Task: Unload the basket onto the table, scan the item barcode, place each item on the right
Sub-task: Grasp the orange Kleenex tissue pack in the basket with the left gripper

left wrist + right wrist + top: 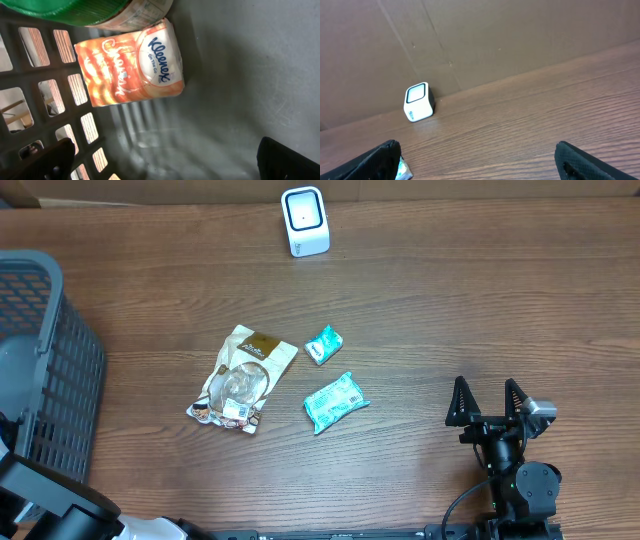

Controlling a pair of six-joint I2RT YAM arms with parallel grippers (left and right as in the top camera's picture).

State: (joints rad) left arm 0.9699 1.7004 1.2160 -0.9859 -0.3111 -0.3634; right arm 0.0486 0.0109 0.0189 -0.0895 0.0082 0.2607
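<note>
You have one scanner (305, 220), three packets, one basket (45, 360) and two hands to keep track of. The scanner is a small white rounded cube with a dark-framed window, standing at the middle of the far edge of the wood-grain desk (450, 300), just in front of a brown cardboard wall (495, 40). The three packets lie flat near the middle of the desk, close together but apart: one crinkly brown-and-gold snack bag (243, 378) with a clear window, one small teal packet (323, 344) beside its far right corner, and one larger teal packet (335, 402) nearer you. The basket is dark grey plastic with a lattice wall and sits at the left edge of the desk. Inside it you can see two things: one soft orange-and-white Kleenex pack (132, 62) lying against the wall, and, touching it, part of a green-topped container (65, 10) cut off by the frame. Your left hand (167, 162) hangs inside the basket over its bare floor, fingers wide apart and holding nothing. Your right hand (490, 402) sits near the near right corner of the desk, fingers likewise spread wide and empty, facing the scanner
</note>
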